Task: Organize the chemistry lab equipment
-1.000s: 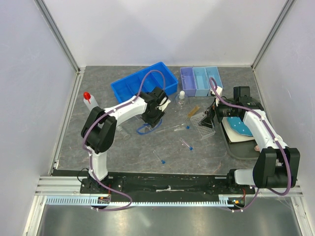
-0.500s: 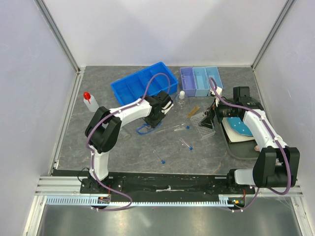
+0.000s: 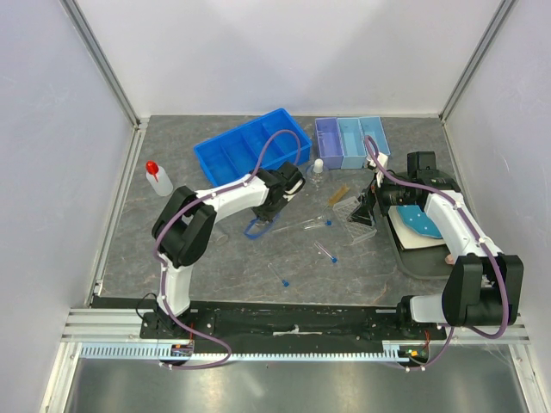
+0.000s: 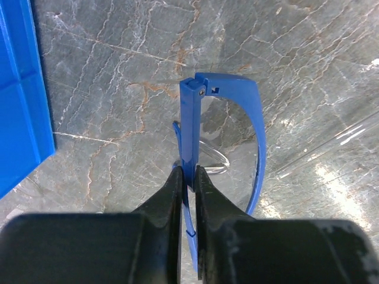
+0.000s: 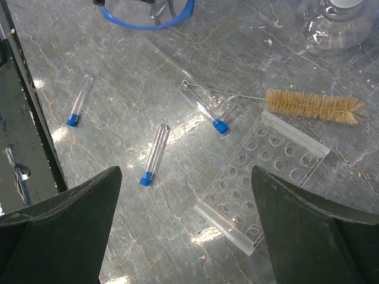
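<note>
On the grey marbled table [image 3: 172,249], largest first. Back left: blue divided bin [image 3: 250,144], set at a slant, split into several compartments. Right edge: dark tray [image 3: 420,263] carrying the teal white-dotted plate [image 3: 422,222] and, at its near corner, a pinkish-beige cup [image 3: 448,256]. Back, right of the bin: pastel three-compartment tray [image 3: 349,142], one part lavender, two pale blue; contents not discernible. Left of the dark tray: clear tube rack [image 5: 260,177], lying flat.

Blue-framed safety glasses [image 4: 188,124] on the table just in front of the bin, one temple arm clamped between the closed fingers of the left gripper [image 4: 188,177]. Right gripper [image 5: 183,177] above the rack, fingers spread wide, gripping nothing.

Far left, well apart from the rest: white red-capped squeeze bottle [image 3: 157,179], upright. Between bin and pastel tray: small clear flask [image 3: 318,172], upright. Beside the rack: tan bristle brush [image 5: 314,106]. Loose on the table: three blue-capped test tubes, one [image 5: 201,103] by the brush's wire handle, two [image 5: 154,155] [image 5: 80,100] nearer the arms.
</note>
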